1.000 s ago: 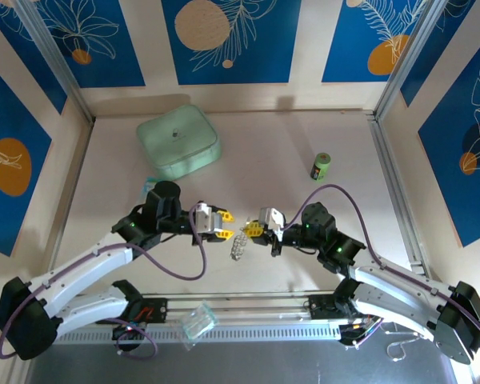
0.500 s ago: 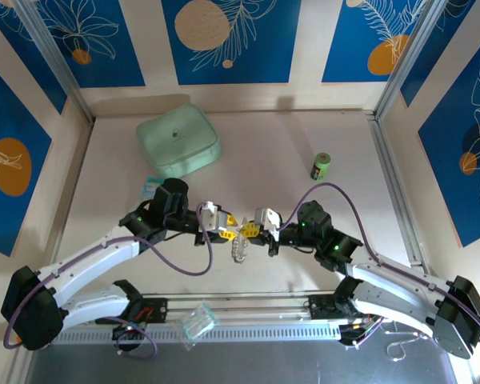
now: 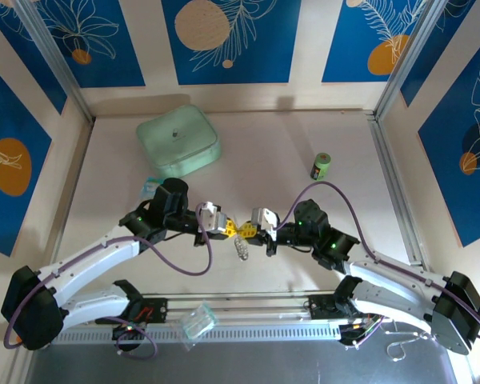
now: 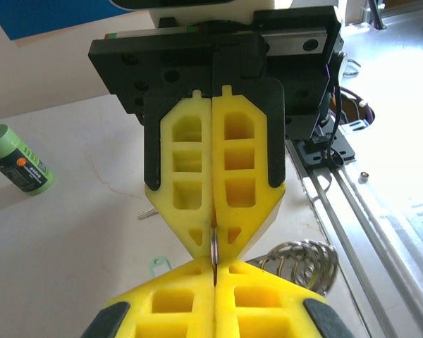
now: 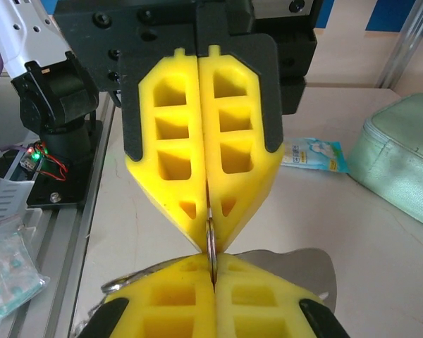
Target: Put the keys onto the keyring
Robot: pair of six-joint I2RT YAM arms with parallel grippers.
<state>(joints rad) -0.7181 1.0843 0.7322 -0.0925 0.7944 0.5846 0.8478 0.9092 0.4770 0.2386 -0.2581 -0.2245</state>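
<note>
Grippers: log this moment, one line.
left gripper shut on thin metal ring | right gripper shut on same ring | tip to tip | keyring chain beside them

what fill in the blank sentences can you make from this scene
1. The left gripper and the right gripper meet tip to tip, both ____ on a thin metal ring.
2. The green can sits nearer the ____ arm.
3. The mint-green box sits on the ____ arm's side.
4. The fingers of both grippers are coloured ____.

Missing words: shut; right; left; yellow
</note>
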